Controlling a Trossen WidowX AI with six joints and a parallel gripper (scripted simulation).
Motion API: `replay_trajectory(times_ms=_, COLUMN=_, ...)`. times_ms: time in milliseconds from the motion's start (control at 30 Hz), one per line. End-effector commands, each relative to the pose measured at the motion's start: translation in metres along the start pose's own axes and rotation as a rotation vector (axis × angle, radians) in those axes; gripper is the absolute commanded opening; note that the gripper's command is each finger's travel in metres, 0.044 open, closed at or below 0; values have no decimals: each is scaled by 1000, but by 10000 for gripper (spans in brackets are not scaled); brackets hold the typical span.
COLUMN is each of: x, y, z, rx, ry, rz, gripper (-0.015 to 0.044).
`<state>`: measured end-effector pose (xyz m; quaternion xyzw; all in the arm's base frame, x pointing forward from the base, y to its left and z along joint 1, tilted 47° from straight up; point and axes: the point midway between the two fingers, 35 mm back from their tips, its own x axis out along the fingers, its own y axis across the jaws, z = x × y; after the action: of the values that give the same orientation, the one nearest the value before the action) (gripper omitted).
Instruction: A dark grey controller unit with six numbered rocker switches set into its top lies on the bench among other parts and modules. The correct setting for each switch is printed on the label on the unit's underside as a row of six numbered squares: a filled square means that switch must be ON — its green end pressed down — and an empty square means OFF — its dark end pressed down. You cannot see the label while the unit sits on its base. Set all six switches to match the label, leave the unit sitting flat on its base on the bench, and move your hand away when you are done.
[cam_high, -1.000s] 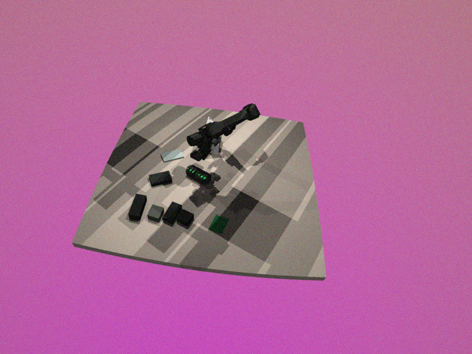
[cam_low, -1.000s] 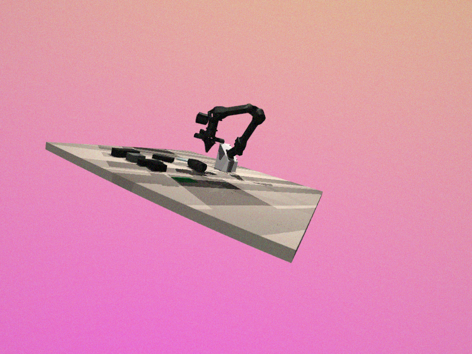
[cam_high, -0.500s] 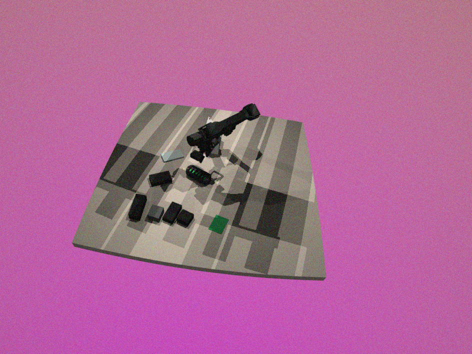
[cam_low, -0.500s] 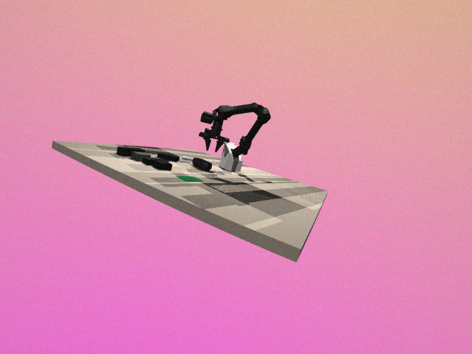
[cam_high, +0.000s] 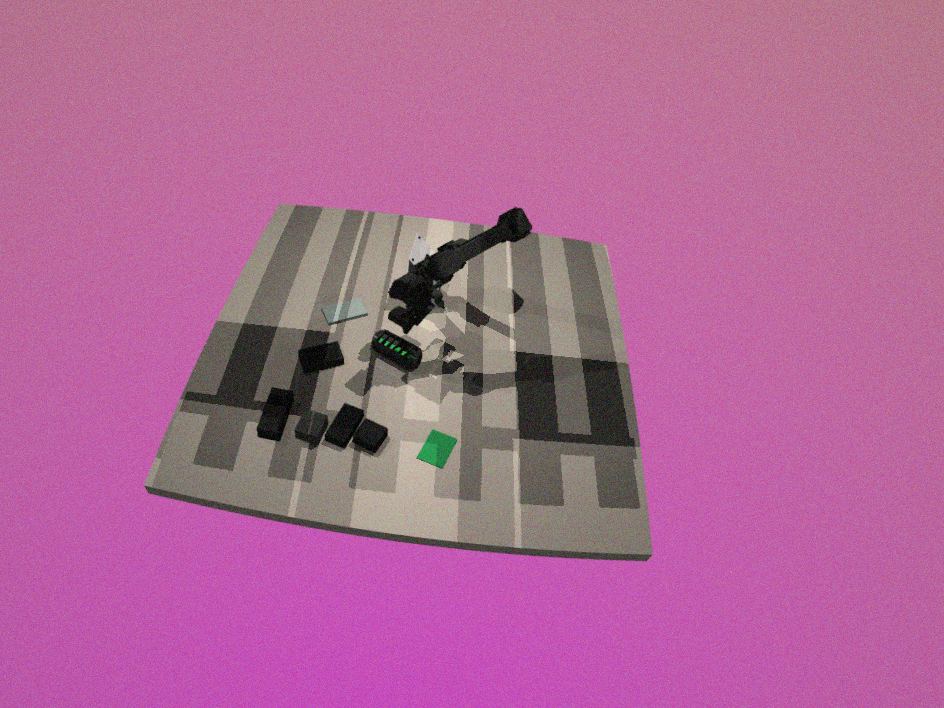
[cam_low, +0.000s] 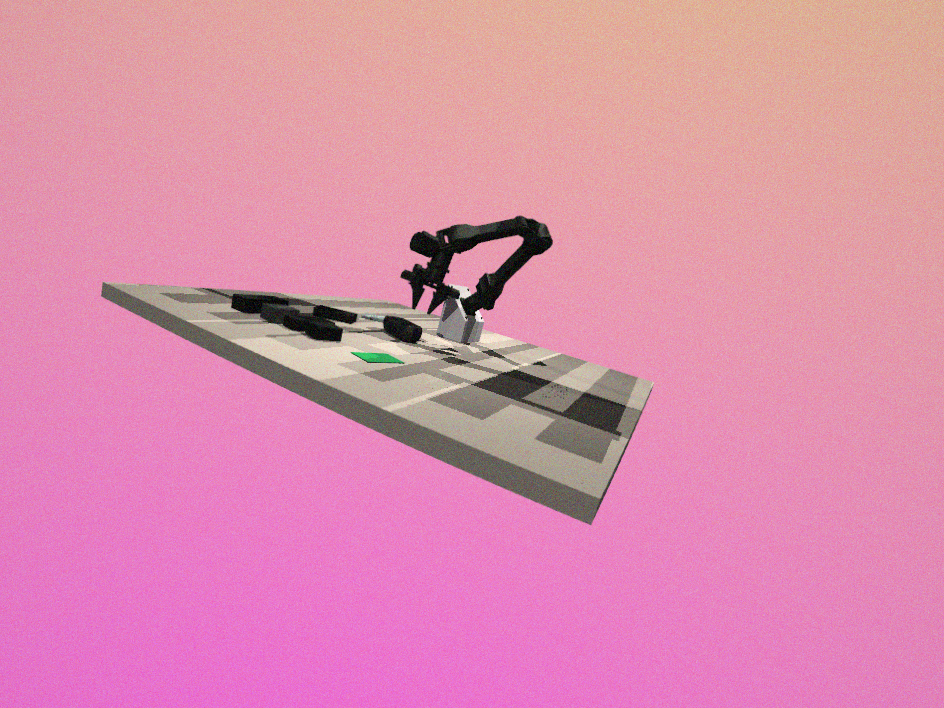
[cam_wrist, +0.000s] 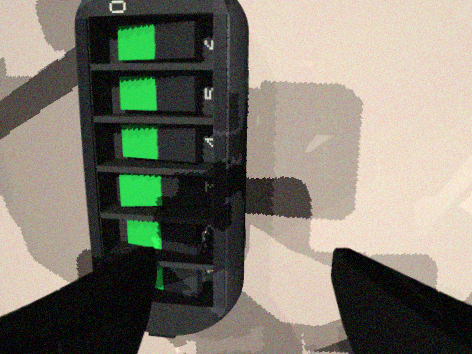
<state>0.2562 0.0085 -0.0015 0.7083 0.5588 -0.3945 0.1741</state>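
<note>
The dark grey controller unit (cam_high: 396, 350) (cam_low: 402, 329) (cam_wrist: 235, 75) sits on its base with its switches facing up; its underside label is hidden. In the wrist view, switches 6 to 2 show green on the left and dark on the right. Switch 3's green end (cam_wrist: 140, 190) looks wider and more raised than its neighbours. Switch 1 (cam_wrist: 182, 280) is mostly behind the left finger. My gripper (cam_high: 408, 320) (cam_low: 423, 310) (cam_wrist: 244, 262) is open and empty, above the unit. In the wrist view its left finger overlaps the unit's switch 1 end, and its right finger is over the bench.
A pale blue plate (cam_high: 344, 310) and a black box (cam_high: 321, 356) (cam_low: 334, 313) lie to the unit's left in the top view. Several dark blocks (cam_high: 275, 413) (cam_high: 344, 425) (cam_low: 259, 302) lie nearer the front edge, beside a green tile (cam_high: 436, 448) (cam_low: 377, 357). Patchy shadows cross the bench.
</note>
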Motion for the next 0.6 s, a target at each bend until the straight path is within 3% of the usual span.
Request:
replay_trajectory(times_ms=0, x=15, y=-10, z=-18, rx=8, ry=17, rz=86, gripper=151)
replay_trajectory(times_ms=200, x=25, y=-19, z=-33, rx=6, ry=55, rz=157, gripper=0)
replay_trajectory(times_ms=567, x=25, y=-19, z=-33, rx=6, ry=55, rz=157, gripper=0)
